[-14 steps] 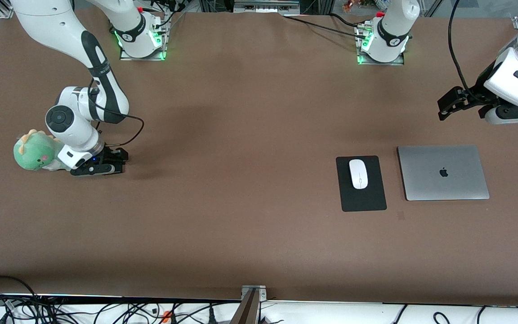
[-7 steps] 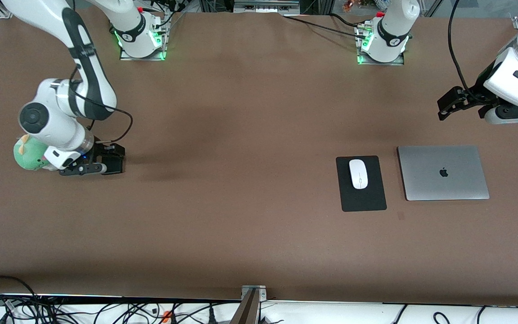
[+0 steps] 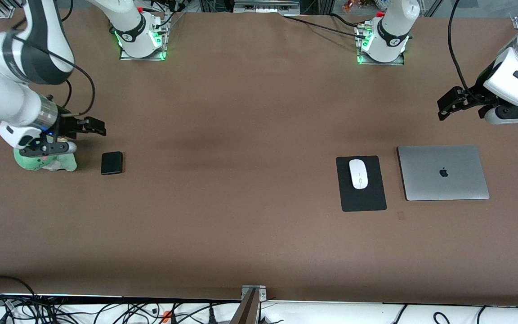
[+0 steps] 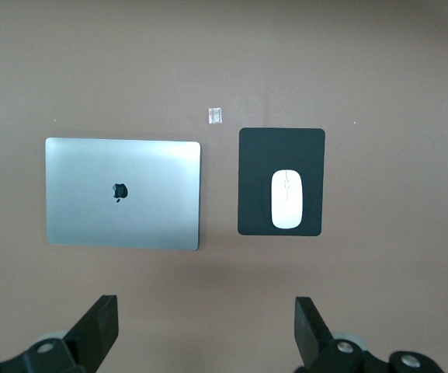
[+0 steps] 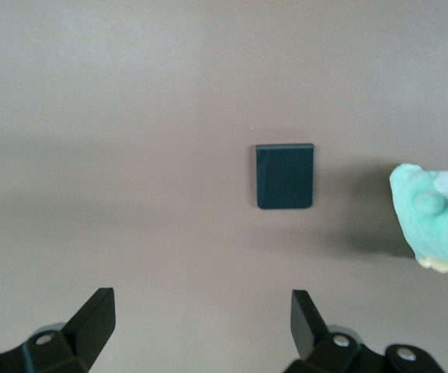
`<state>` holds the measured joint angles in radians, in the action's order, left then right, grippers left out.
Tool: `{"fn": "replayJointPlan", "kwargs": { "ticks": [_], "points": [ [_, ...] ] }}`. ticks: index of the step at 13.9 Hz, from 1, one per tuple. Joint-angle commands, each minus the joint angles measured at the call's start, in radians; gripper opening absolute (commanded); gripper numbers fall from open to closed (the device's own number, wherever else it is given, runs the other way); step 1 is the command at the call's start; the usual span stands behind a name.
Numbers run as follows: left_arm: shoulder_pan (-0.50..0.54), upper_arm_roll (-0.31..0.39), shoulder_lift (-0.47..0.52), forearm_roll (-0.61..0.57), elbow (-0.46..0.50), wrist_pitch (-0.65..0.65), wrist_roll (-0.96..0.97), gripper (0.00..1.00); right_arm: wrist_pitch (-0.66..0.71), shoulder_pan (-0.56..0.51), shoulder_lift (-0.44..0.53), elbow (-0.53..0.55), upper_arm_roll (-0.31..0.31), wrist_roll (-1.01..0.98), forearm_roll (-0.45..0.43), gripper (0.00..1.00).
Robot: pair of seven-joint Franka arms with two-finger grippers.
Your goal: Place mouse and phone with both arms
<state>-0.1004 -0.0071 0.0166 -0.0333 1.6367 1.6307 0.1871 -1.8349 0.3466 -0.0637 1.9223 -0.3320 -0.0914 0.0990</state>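
The white mouse (image 3: 358, 173) lies on a black mouse pad (image 3: 361, 198) beside a closed silver laptop; it also shows in the left wrist view (image 4: 287, 199). The black phone (image 3: 112, 162) lies flat on the table toward the right arm's end, and shows in the right wrist view (image 5: 284, 176). My right gripper (image 3: 91, 127) is open and empty, up in the air over the table beside the phone. My left gripper (image 3: 448, 104) is open and empty, raised over the table at the left arm's end and waiting.
A green plush toy (image 3: 45, 158) stands beside the phone, partly under the right gripper's wrist. The silver laptop (image 3: 442, 172) lies beside the mouse pad, toward the left arm's end. A small clear tab (image 4: 216, 115) lies near the pad.
My right gripper has risen away from the phone, swinging toward the table's end. The phone now lies bare on the table. The left arm has not moved.
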Motion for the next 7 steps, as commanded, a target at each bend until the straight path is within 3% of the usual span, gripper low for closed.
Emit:
{"fn": "replayJointPlan", "kwargs": {
  "ticks": [1, 2, 5, 7],
  "points": [
    [0.008, -0.008, -0.014, 0.015, -0.034, -0.018, 0.002, 1.0, 0.101, -0.015, 0.038, -0.051, 0.023, 0.067, 0.004, 1.0],
    [0.008, -0.01, -0.014, 0.015, -0.034, -0.02, 0.002, 1.0, 0.126, -0.055, 0.056, -0.061, 0.065, 0.084, 0.001, 1.0],
    [0.008, -0.01, -0.014, 0.013, -0.034, -0.02, 0.002, 1.0, 0.135, -0.288, 0.116, -0.062, 0.339, 0.166, -0.042, 1.0],
    [0.008, -0.01, -0.014, 0.015, -0.034, -0.02, 0.002, 1.0, 0.157, -0.311, 0.142, -0.062, 0.375, 0.211, -0.074, 1.0]
  ]
}}
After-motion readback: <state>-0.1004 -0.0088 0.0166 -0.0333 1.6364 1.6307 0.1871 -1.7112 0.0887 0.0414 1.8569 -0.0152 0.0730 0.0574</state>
